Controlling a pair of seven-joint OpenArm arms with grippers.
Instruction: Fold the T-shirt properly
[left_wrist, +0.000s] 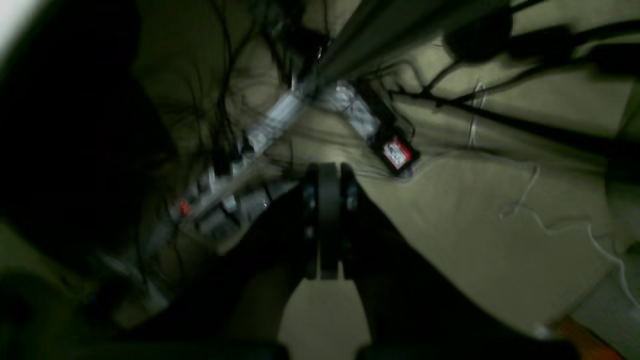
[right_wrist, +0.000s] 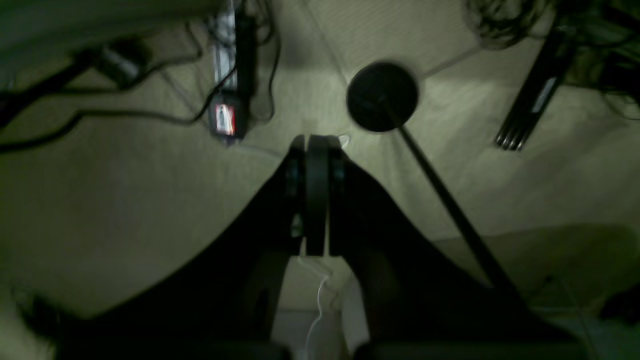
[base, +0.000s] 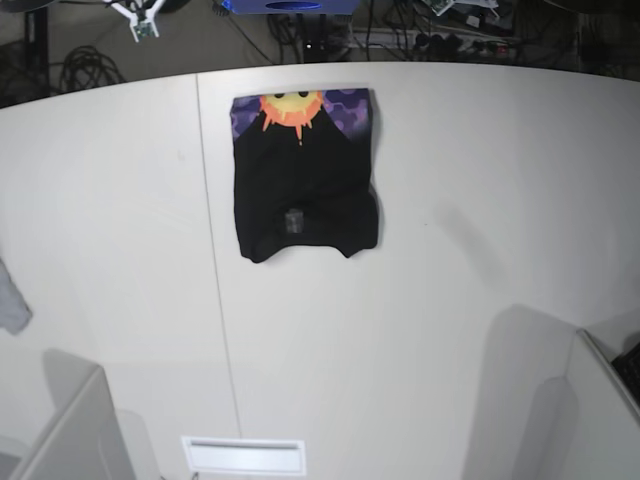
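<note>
While both arms point at the floor | left gripper (left_wrist: 328, 220) closed, empty | right gripper (right_wrist: 316, 200) closed, empty | T-shirt (base: 305, 180) folded on table (base: 480, 200) (sun print up; small tag unreadable)

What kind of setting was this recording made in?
Likely a robotics lab or workshop: a broad white table holding a folded T-shirt, tangled cables and power strips on the carpeted floor, and a round-based stand beside the rig.
</note>
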